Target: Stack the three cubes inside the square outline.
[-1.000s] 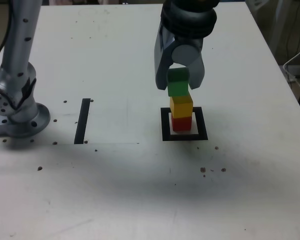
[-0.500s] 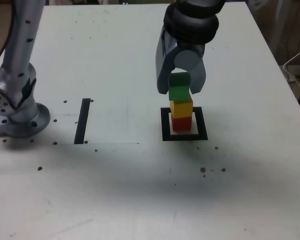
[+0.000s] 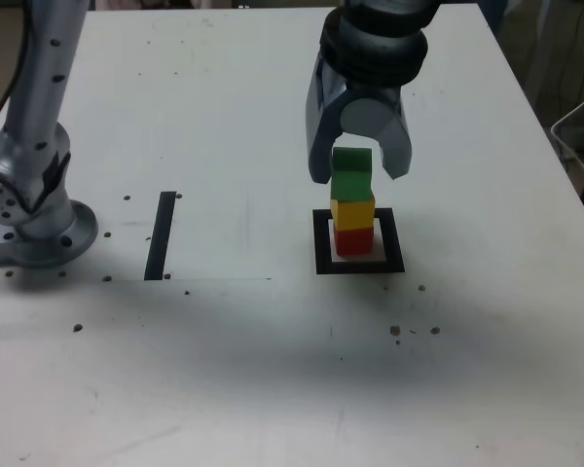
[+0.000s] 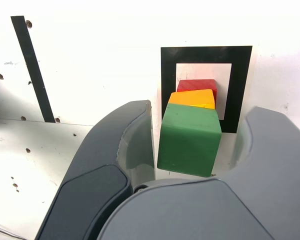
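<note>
Opened claw [image 3: 361,167] around green cube [image 3: 351,175], gaps both sides

The 3 cubes are each 1 solid colour with no pattern: green cube [image 3: 351,177], yellow-orange cube [image 3: 352,213], red cube [image 3: 353,241]. The square outline [image 3: 324,258] is black around a white centre. The strip [image 3: 161,236] at the exterior view's left is plain black. The table [image 3: 234,370] is white with dark brown specks; the claw [image 3: 365,167] is grey.
</note>
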{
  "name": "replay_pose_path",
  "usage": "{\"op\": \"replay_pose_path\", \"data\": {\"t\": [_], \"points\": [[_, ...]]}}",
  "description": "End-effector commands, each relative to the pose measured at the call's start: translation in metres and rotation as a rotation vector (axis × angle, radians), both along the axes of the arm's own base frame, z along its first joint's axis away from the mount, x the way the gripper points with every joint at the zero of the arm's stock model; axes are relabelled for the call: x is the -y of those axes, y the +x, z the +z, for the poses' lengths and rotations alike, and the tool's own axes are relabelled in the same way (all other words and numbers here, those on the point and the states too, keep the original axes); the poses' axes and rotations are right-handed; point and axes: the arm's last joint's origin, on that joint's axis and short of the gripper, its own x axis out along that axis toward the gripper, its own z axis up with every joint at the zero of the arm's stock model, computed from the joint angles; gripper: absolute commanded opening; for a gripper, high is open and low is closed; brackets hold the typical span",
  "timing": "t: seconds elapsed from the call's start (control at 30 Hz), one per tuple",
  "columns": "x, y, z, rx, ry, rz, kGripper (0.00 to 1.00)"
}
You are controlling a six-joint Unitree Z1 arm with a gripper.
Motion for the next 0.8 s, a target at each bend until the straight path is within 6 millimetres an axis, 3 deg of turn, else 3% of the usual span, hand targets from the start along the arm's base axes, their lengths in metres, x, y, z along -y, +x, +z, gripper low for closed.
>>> {"op": "replay_pose_path", "data": {"t": [0.0,0.13,0.6,0.77], "points": [[-0.001,-0.003,0.002,-0.008,0.0,0.001,0.92],[-0.002,-0.009,0.008,0.0,0.001,0.001,0.99],[-0.004,-0.031,0.021,0.026,-0.023,-0.018,0.99],[-0.005,-0.049,0.027,0.025,-0.046,-0.031,0.99]]}}
